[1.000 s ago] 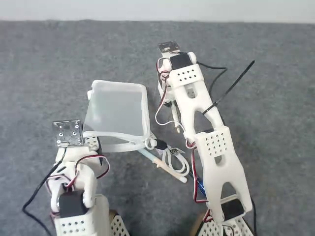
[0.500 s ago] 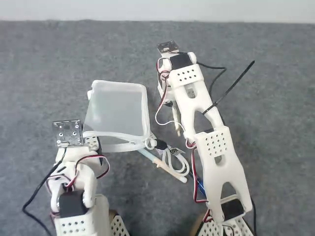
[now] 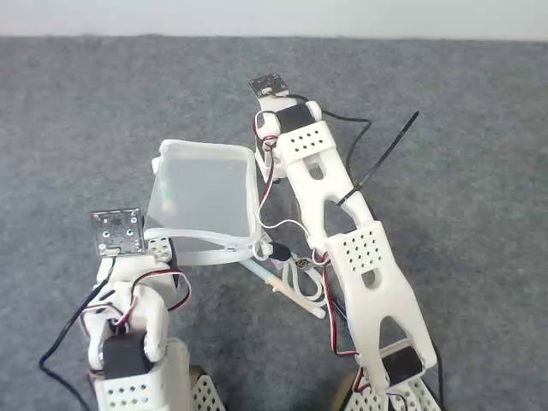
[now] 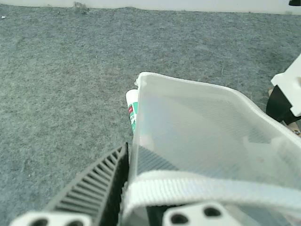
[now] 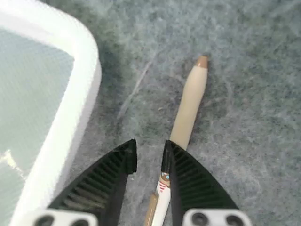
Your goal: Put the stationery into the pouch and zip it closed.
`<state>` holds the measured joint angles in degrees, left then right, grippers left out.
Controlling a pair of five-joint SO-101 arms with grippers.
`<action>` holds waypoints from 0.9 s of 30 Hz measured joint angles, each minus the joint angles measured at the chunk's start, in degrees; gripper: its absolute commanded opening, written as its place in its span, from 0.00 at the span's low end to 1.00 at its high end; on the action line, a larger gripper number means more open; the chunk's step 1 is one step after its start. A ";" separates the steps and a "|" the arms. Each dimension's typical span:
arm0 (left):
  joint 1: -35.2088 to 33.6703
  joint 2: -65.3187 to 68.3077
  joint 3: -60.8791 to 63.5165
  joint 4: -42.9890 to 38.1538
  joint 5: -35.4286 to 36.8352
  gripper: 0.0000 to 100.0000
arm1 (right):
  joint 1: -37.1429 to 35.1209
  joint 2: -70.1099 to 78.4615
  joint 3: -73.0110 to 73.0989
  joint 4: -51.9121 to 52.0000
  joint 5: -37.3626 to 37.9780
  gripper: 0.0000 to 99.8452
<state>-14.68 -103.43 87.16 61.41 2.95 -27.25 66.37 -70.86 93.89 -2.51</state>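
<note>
The translucent white pouch [image 3: 205,188] stands open on the grey carpet. My left gripper [image 4: 136,197] is shut on its white zip band [image 4: 202,188] at the near end. A white and green tube [image 4: 132,109] shows at the pouch's far wall; I cannot tell whether it is inside or behind. My right gripper [image 5: 149,148] hovers just past the pouch's right rim [image 5: 80,108]. It is closing on a beige pen [image 5: 188,108] whose brown tip sticks out beyond the fingertips. In the high view the right arm [image 3: 312,163] covers this pen.
A second pale pen [image 3: 291,291] lies on the carpet between the two arm bases, beside a small labelled item [image 3: 301,261]. The right arm's loose wires [image 3: 274,205] hang close to the pouch's right edge. Open carpet lies to the left and far side of the pouch.
The right arm has swung left, bringing its gripper close to the pouch's right rim. The left arm and the pouch have kept still.
</note>
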 measured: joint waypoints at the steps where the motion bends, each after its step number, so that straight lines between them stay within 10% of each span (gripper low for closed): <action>1: 0.00 0.00 0.00 0.00 0.00 0.01 | 0.00 0.00 0.00 -0.18 -0.09 0.03; 19: 0.00 0.00 0.00 0.00 0.00 0.01 | 0.70 0.18 -7.30 6.59 4.04 0.01; 27: 0.00 0.00 0.00 0.00 0.00 0.01 | 0.62 0.18 -7.30 6.59 4.04 0.20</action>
<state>-14.68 -103.43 87.16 61.41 2.95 -26.64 66.55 -78.15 100.48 1.54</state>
